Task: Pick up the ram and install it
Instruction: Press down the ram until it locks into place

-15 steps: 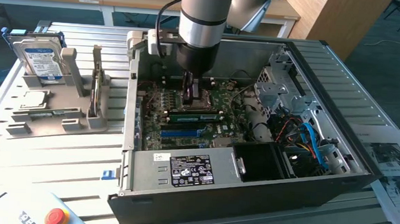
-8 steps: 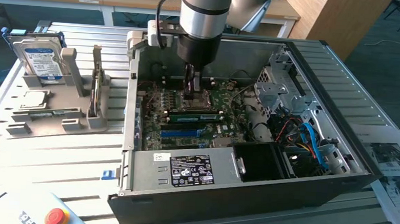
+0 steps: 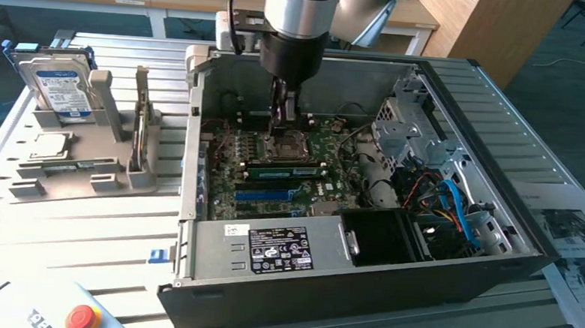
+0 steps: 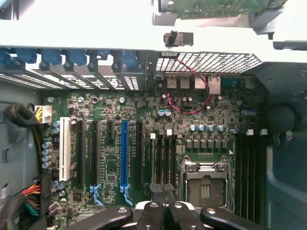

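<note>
The ram [image 3: 287, 170] is a long, slim green circuit-board stick with dark chips along its face and a small pale label. It stands on its long edge in a memory slot on the motherboard, inside the open computer case, near the centre of the exterior view. It runs left to right across the frame, just below the processor socket and above the blue slots.

You see a slatted aluminium table [image 3: 88, 228] bearing the open computer case [image 3: 366, 288], a grey fixture tray [image 3: 72, 171] at the exterior view's left, printed sheets [image 3: 574, 239] at its right, and a red-buttoned box [image 3: 74, 316] at the near edge.
</note>
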{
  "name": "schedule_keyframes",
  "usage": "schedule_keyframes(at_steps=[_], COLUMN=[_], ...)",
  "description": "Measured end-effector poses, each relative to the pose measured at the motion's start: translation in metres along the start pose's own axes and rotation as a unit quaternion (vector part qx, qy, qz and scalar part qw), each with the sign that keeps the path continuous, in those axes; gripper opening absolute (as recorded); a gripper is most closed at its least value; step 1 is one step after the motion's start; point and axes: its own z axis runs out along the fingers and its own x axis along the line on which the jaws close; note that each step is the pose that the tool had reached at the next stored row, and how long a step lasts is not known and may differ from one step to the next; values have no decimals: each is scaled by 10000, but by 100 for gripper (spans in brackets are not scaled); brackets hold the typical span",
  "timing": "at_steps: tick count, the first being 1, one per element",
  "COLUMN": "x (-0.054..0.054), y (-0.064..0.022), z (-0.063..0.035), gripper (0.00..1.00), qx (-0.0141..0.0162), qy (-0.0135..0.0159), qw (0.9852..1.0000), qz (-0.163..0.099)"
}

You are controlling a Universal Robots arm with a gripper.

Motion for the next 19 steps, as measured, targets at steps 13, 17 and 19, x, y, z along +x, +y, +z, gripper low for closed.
schedule_keyframes(at_steps=[13, 17, 19], x=[-6, -7, -7], y=[2, -45, -92], z=[-152, -153, -153], gripper=[10, 10, 10], qx=[0, -1, -3], qy=[0, 0, 0], qw=[10000, 10000, 10000], qz=[0, 0, 0])
